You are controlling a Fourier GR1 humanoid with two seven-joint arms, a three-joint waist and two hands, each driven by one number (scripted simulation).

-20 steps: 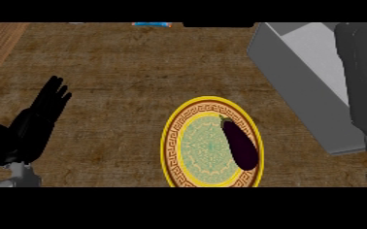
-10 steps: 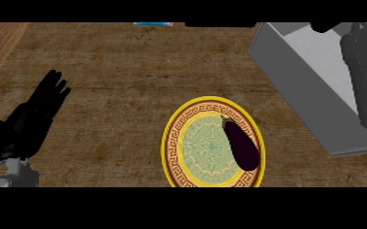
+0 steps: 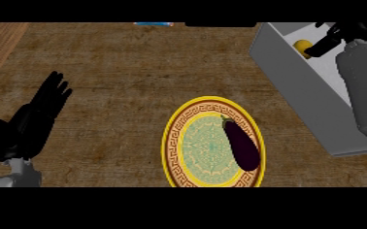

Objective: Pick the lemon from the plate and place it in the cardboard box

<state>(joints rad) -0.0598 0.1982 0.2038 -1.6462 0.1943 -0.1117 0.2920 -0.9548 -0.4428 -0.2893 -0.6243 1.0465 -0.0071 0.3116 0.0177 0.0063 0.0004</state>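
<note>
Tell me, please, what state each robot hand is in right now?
Left robot hand: open, holding nothing.
Right robot hand: beside the lemon, over the box; grip cannot be told.

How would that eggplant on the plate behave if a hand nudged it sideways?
The eggplant looks rounded and long, so it would probably roll across the plate rather than slide. Its dark skin looks smooth, so it may be slippery. It keeps one solid shape, so likely stiff, not floppy.

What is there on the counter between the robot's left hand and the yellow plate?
Nothing: in the head view only bare brown counter lies between the left hand and the plate.
</note>
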